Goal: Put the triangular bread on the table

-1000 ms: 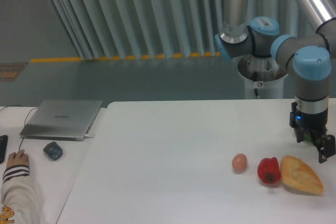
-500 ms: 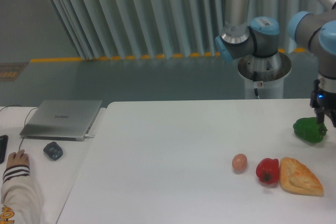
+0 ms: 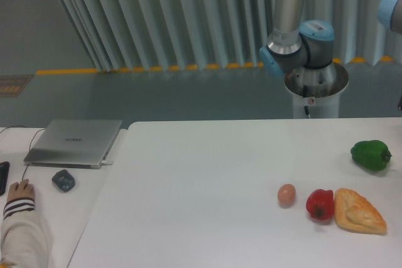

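Gone from above the green pepper [image 3: 370, 154] is the hand that hung over it half a second ago — it has passed out of the right edge of the view, so whether its fingers are apart or together cannot be told. Only the arm's base column and shoulder joints [image 3: 295, 42] show now, behind the far edge of the counter, with a bit of blue joint cap in the top right corner.

The triangular bread [image 3: 358, 210] lies flat on the white counter [image 3: 207, 180] near its front right corner, in the same spot as before. Its left edge is just beside the red pepper [image 3: 320, 204], touching it or nearly so. A small tan egg [image 3: 286, 194] sits a little further left, apart from the red pepper. The green pepper rests on the counter behind the bread, toward the right edge, well clear of it.

To the left, on the adjoining white desk [image 3: 75, 208], a closed grey laptop [image 3: 74, 142] lies flat with a dark mouse [image 3: 63, 180] near its front edge — a person's hand [image 3: 21, 190] in a striped cuff rests at the far left.
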You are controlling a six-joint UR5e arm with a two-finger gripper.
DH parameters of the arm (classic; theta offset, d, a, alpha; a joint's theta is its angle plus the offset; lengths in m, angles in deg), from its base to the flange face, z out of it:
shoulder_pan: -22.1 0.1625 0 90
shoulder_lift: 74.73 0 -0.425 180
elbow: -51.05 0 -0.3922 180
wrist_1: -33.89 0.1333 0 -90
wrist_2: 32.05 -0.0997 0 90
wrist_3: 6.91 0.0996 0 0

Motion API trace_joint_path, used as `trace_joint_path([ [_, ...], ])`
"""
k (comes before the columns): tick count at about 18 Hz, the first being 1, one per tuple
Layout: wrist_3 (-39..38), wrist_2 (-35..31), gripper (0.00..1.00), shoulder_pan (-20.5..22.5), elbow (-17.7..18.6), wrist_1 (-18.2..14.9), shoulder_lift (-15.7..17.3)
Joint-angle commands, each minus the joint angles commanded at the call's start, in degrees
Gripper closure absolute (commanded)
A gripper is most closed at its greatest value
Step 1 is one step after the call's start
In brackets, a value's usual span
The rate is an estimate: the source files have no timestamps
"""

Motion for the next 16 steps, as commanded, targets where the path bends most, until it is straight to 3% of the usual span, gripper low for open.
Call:
trace_joint_path([
  [9, 0.17, -5.27, 0.0, 1.32, 1.67, 0.35, 0.35],
  [16, 0.17, -5.1, 0.0, 1.23, 1.67, 0.35, 0.35],
])
